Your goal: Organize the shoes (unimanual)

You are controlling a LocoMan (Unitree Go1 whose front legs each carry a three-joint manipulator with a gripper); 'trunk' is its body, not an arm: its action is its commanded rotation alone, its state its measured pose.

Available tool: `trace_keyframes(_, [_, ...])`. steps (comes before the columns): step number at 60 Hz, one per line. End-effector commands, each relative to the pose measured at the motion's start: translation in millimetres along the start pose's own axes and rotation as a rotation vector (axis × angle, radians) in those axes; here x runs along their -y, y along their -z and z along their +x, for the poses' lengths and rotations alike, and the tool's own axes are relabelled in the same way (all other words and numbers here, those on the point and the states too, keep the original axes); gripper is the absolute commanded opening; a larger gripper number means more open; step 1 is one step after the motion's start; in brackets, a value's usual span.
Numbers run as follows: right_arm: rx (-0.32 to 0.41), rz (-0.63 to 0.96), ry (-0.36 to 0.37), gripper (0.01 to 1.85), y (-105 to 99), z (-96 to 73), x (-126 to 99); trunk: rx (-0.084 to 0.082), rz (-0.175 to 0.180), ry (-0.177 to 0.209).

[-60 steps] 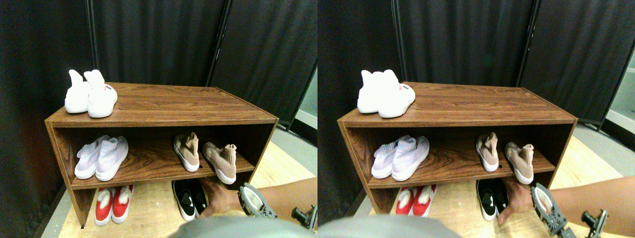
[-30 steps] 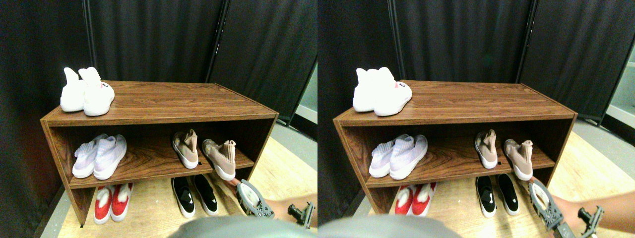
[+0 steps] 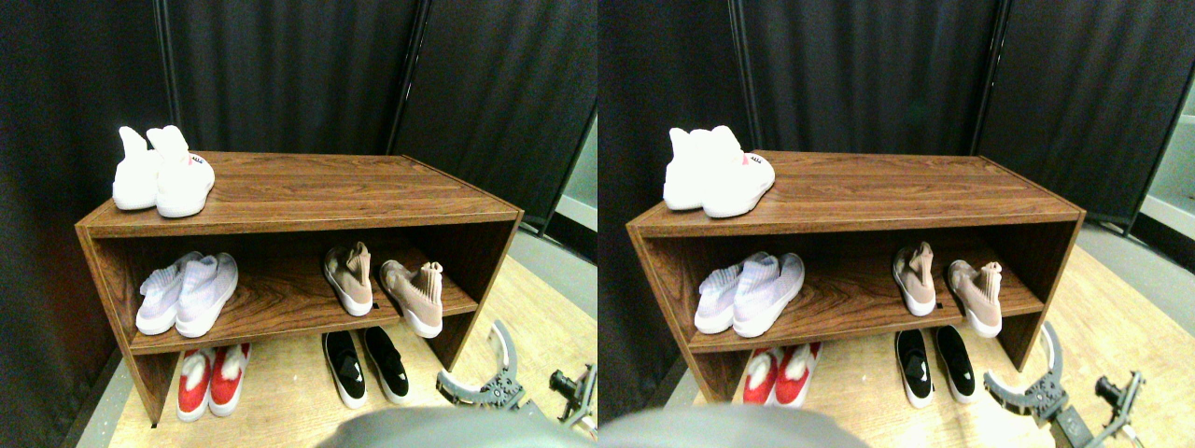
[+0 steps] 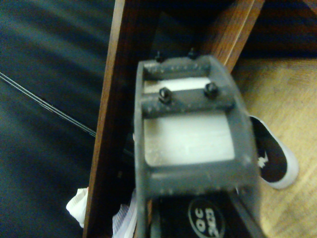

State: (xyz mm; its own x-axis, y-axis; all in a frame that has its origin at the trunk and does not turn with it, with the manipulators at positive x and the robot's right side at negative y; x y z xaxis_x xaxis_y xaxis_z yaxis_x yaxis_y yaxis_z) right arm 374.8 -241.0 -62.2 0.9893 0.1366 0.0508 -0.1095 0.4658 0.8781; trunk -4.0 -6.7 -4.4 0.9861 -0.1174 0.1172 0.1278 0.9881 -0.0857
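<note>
Beige-tan shoes apart on middle shelf, right one angled over the edge. Right gripper low beside rack, jaws spread, grasping nothing.

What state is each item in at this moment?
Beige-tan shoes: middle shelf, right side, apart, right one angled, toe past the edge.
Lilac-white pair: middle shelf, left, side by side.
White pair: on the rack top, left corner.
Red pair: floor, under rack.
Black pair: floor, under rack.
Right gripper: open, empty, near the rack's lower right corner.
</note>
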Motion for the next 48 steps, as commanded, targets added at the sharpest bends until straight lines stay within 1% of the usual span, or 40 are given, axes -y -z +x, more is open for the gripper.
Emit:
trace_keyframes(1, [0.015,0.013,-0.009,1.75,-4,10.6,4,-0.019,-0.026,-0.005])
trace_keyframes(3, [0.028,0.044,0.018,1.75,-4,14.5,6,-0.019,-0.026,-0.005])
trace_keyframes(4, [0.028,0.044,0.018,1.75,-4,14.5,6,-0.017,-0.026,-0.005])
trace_keyframes(8, [0.034,0.060,0.037,1.74,-5,22.8,10,-0.018,-0.027,-0.006])
trace_keyframes(10, [0.039,0.061,0.041,1.74,-5,24.1,11,-0.018,-0.027,-0.006])
trace_keyframes(14, [0.054,0.067,0.066,1.72,-6,34.5,16,-0.018,-0.029,-0.008])
trace_keyframes(17, [0.051,0.069,0.070,1.68,-6,38.3,18,-0.020,-0.030,-0.011])
trace_keyframes(19, [0.041,0.084,0.074,1.63,-5,44.3,22,-0.020,-0.032,-0.014])
trace_keyframes(21, [0.042,0.090,0.075,1.62,-5,45.4,23,-0.021,-0.033,-0.017])
trace_keyframes(26, [0.046,0.124,0.113,1.61,-3,53.6,29,-0.022,-0.034,-0.023])
trace_keyframes(31, [0.048,0.153,0.134,1.61,-1,59.6,34,-0.021,-0.033,-0.029])
trace_keyframes(34, [0.044,0.153,0.137,1.61,-1,62.7,36,-0.021,-0.032,-0.029])
trace_keyframes(36, [0.037,0.164,0.138,1.60,0,68.1,40,-0.021,-0.033,-0.031])
trace_keyframes(37, [0.033,0.170,0.138,1.60,0,69.3,40,-0.019,-0.032,-0.032])
trace_keyframes(41, [0.034,0.188,0.139,1.55,2,75.7,44,-0.018,-0.032,-0.035])
trace_keyframes(48, [0.029,0.187,0.145,1.55,4,84.8,49,-0.014,-0.033,-0.039])
